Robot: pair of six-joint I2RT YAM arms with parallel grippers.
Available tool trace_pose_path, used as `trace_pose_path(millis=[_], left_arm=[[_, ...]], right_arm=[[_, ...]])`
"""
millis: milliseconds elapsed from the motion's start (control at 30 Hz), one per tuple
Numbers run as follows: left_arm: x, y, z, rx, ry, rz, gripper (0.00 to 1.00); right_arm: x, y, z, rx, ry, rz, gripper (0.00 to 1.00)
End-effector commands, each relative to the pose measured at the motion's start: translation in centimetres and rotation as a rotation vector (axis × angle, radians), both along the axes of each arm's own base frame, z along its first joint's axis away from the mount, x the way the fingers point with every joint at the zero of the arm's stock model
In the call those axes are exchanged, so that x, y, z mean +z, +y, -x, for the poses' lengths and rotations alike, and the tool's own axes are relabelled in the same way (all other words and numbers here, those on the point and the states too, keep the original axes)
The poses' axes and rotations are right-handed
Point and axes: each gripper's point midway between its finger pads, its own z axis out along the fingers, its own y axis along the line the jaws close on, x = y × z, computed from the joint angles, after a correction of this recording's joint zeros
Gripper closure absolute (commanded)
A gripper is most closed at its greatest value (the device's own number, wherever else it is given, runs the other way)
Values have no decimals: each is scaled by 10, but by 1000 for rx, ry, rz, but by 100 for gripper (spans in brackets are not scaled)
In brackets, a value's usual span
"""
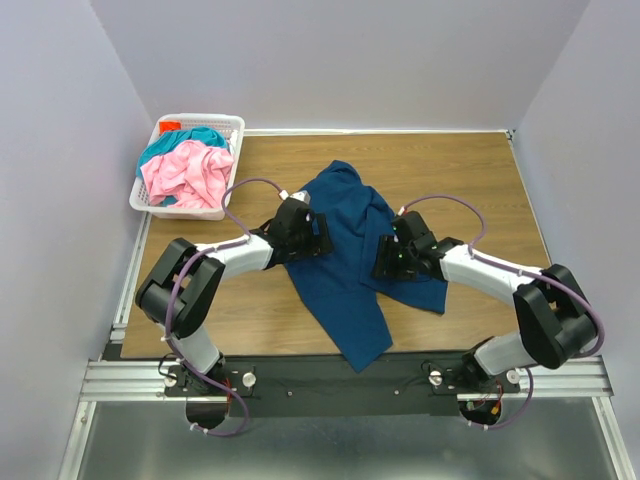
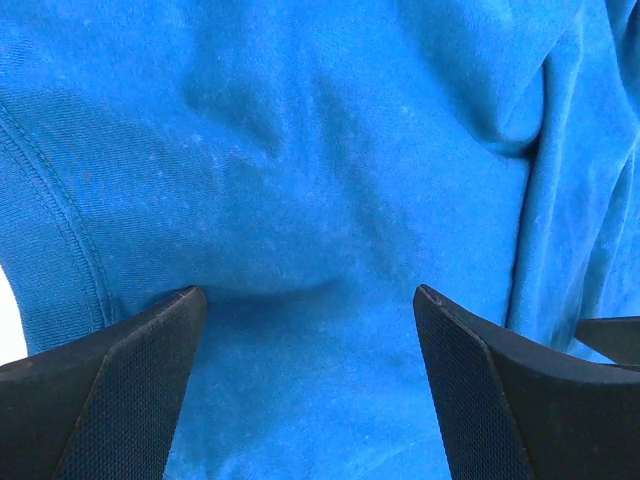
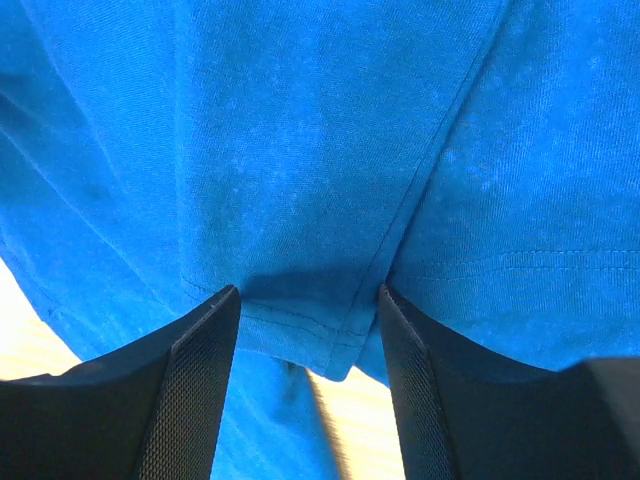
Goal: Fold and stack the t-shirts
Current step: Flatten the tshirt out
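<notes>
Top view: the dark blue t-shirt (image 1: 345, 255) lies mid-table, its long axis running far to near. The left gripper (image 1: 300, 232) sits on its left edge, the right gripper (image 1: 397, 258) on its right.

Left wrist: fingers (image 2: 130, 380) spread wide over flat cloth.

Right wrist: fingers (image 3: 190, 390) stand apart astride a hem corner, not pinching it.

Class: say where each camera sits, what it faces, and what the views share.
Top external: overhead from behind, looking down on the table, dark blue t-shirt and basket; left arm, right arm show.
Left wrist: on that wrist, close over the t-shirt; left jaws show.
Right wrist: likewise, over the t-shirt's hem; right jaws show.
All share the t-shirt.
</notes>
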Motion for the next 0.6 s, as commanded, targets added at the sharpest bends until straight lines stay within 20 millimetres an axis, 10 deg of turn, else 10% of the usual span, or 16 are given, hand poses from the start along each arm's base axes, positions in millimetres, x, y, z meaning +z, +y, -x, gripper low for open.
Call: trace_pose_path(millis=[0,233,500,567], left_arm=[[-24,13,5,20,53,-57,7],[-27,17,9,25,69,-72,7],[-31,27,8,53,68,-108,7],[-32,30,8,61,68,-117,7]], right_arm=[[-3,7,-3,-15,10,-21,36],[-10,8,1,-33,32,-15,37],[9,14,-11,-40,-35,-35,99],[13,15,-13,-39,-44,-38,99]])
